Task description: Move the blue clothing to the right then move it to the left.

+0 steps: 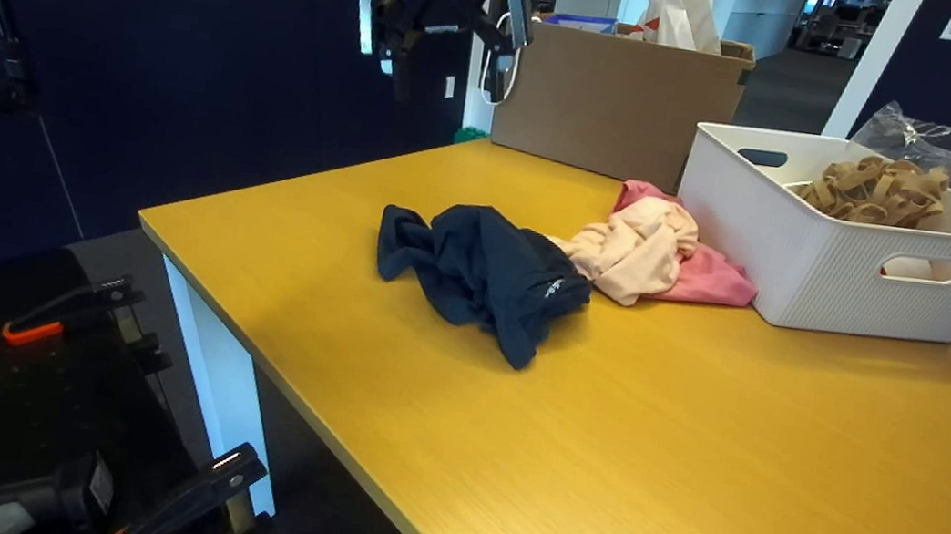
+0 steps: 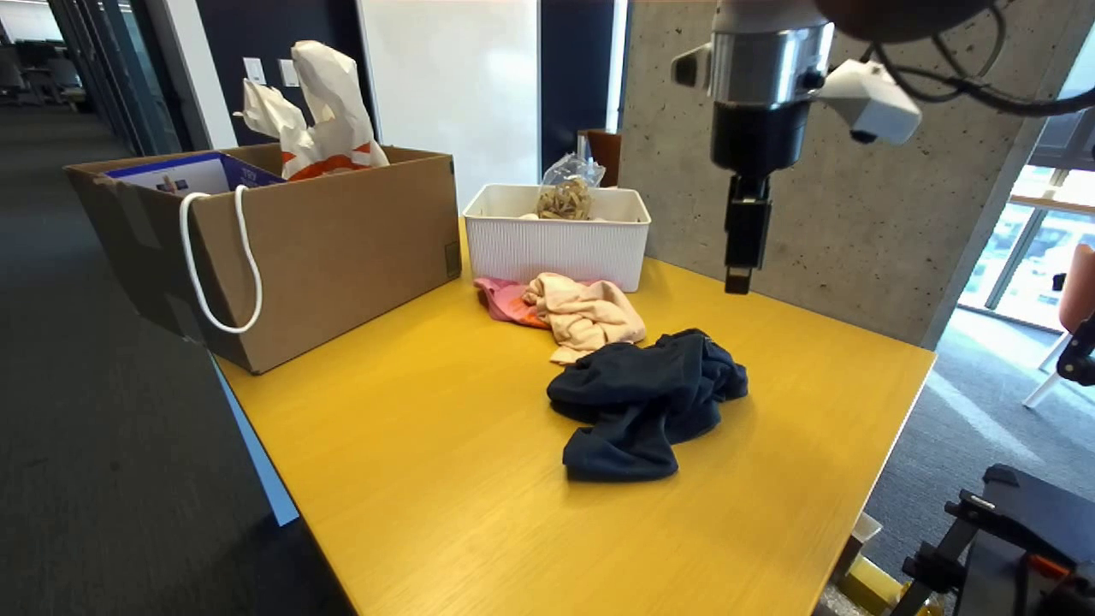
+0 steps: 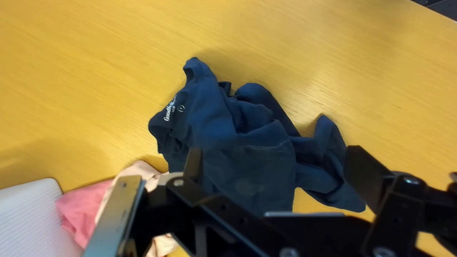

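Observation:
The dark blue clothing [image 1: 484, 268] lies crumpled on the yellow table, with small white print near one edge. It shows in an exterior view [image 2: 654, 402] and, large, in the wrist view [image 3: 228, 132]. My gripper [image 1: 448, 87] is raised well above the table, fingers wide apart, with nothing between them. It also hangs above the table in an exterior view [image 2: 738, 278], seen edge-on. In the wrist view the gripper [image 3: 275, 164] has the blue clothing below and between its open fingers, apart from it. The fingers hide part of the clothing's lower edge there.
Cream cloth [image 1: 636, 247] and pink cloth [image 1: 713, 280] lie against the blue clothing's side, before a white basket [image 1: 878, 283] holding tan bands. A cardboard box [image 2: 359, 248] stands at the table's edge. A concrete wall [image 2: 855, 214] borders the table [image 1: 644, 455].

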